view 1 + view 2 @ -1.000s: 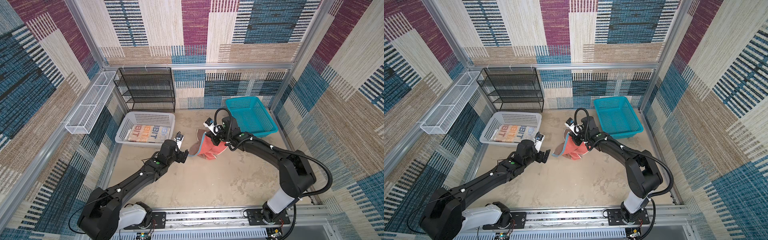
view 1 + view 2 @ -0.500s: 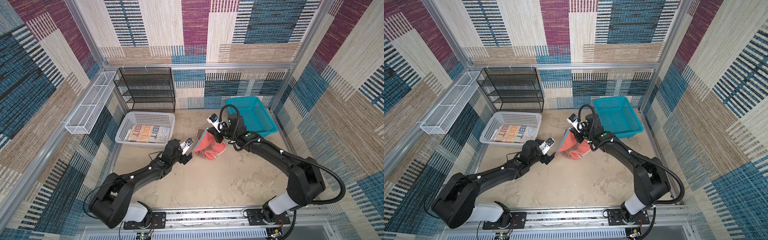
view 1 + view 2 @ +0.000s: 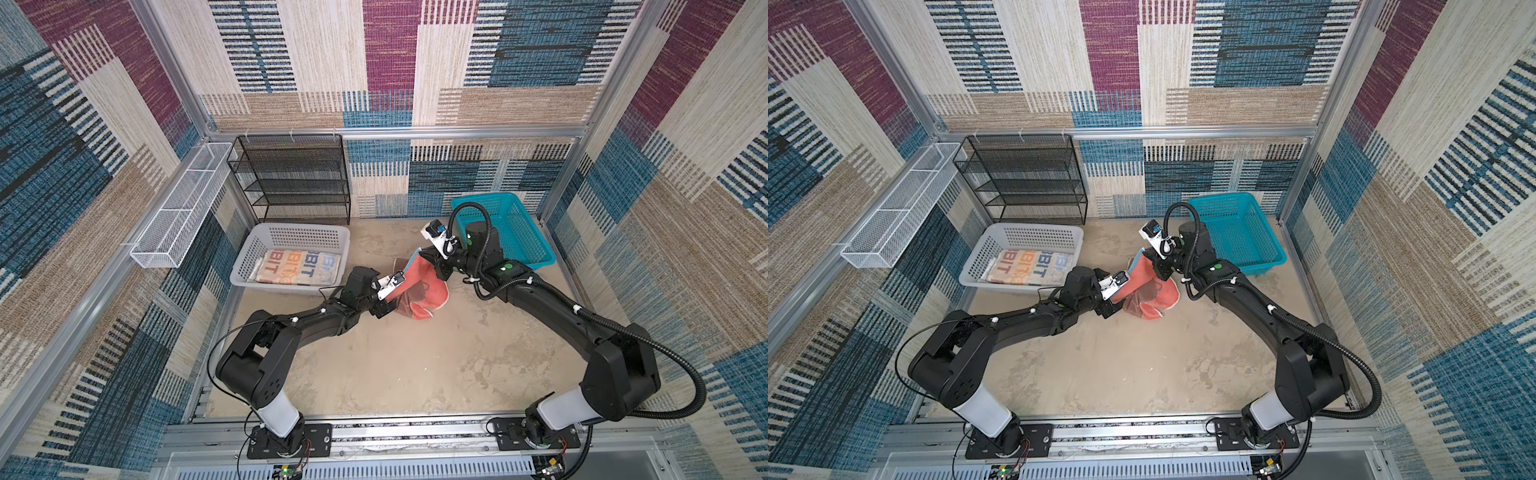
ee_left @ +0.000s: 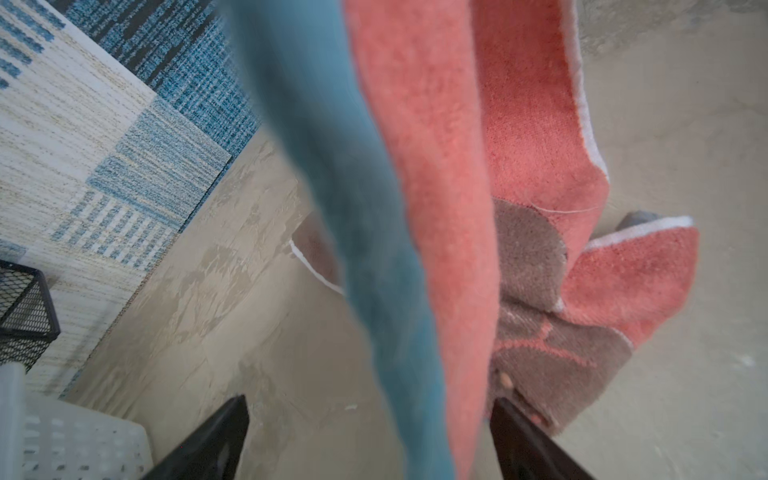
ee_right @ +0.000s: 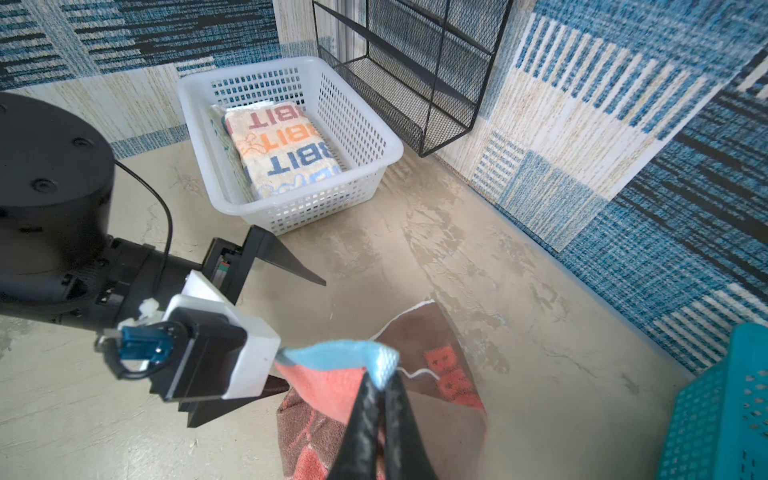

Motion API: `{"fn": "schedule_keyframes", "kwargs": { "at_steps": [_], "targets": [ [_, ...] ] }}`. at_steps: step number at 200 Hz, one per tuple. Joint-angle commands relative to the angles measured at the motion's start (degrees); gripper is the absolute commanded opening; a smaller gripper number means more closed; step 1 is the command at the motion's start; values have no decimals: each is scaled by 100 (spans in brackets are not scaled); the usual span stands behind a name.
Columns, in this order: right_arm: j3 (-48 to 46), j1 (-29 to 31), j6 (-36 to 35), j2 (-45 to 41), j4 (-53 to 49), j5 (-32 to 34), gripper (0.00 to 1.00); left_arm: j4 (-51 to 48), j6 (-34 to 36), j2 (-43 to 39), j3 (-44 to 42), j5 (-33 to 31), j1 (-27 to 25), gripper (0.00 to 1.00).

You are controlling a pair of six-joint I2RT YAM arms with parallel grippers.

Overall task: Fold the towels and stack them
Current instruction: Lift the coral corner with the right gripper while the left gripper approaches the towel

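A coral-orange and brown towel point(image 3: 420, 286) point(image 3: 1152, 293) with a blue edge hangs bunched over the table centre, its lower part resting on the surface. My right gripper point(image 5: 382, 378) point(image 3: 432, 261) is shut on its upper blue corner. My left gripper point(image 4: 370, 401) point(image 5: 305, 334) is open, and the towel's point(image 4: 440, 208) hanging blue-and-coral edge passes between its two fingers without being pinched. A folded white lettered towel point(image 3: 299, 268) point(image 5: 286, 153) lies in the white basket point(image 3: 291, 230).
The white basket point(image 3: 1034, 228) point(image 5: 365, 108) stands at the back left and a teal basket point(image 3: 515, 232) point(image 5: 715, 415) at the back right. A black mesh shelf point(image 3: 299, 178) stands against the back wall. A white wire basket point(image 3: 178, 208) hangs on the left wall.
My left gripper has moved right, up to the towel, and now straddles its hanging edge. My right gripper has lifted the towel's corner a little higher and further back.
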Motion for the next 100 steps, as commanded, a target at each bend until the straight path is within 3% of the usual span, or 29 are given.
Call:
{"fn": "schedule_keyframes", "kwargs": {
  "at_steps": [1,38,81,100],
  "targets": [
    [-33,-53,-73,-175,72,-37,0,-428,286,52,130,335,4,93],
    [-183,-197,-47,-476,254,2,0,-888,331,-35,247,719,4,86],
    [-196,-323,-5,-562,280,121,0,-1041,135,-164,257,680,4,77],
    [-200,-345,4,-576,277,64,0,-1172,53,-118,366,689,4,67]
  ]
}}
